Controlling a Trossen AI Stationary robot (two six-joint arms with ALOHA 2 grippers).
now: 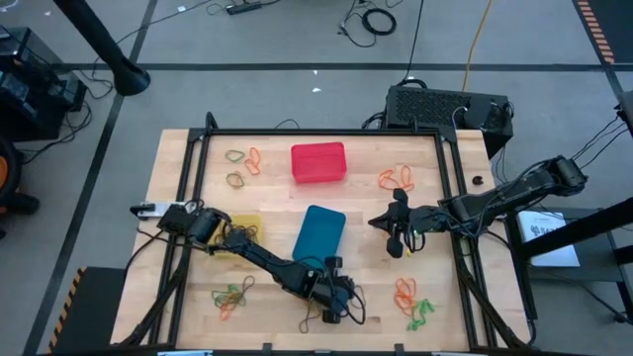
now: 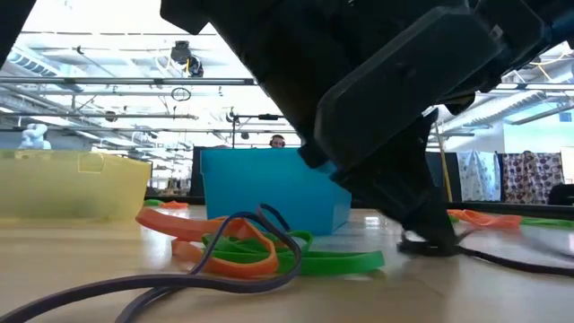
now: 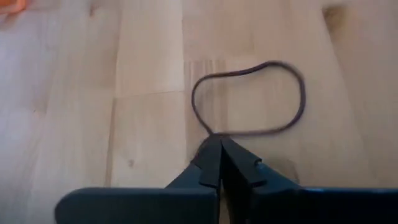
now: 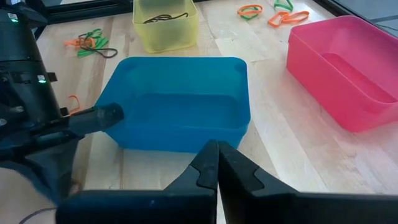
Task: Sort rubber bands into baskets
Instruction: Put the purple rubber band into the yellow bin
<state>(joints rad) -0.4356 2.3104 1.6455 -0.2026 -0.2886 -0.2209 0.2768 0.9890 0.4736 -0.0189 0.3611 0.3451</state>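
Wooden desk (image 1: 178, 163), then blue basket (image 1: 318, 235) mid-desk. Left gripper (image 3: 219, 155) near desk's front edge, jaws pinched shut on dark band (image 3: 249, 96) lying flat. Right gripper (image 4: 213, 155) shut, empty, facing basket. Band probably light, floppy, stretchy; best nipped anywhere along the strand.

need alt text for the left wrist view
The left gripper, shut, pinches the edge of a dark brown rubber band lying as an open loop on the bare wooden table. A bit of orange shows at one corner.
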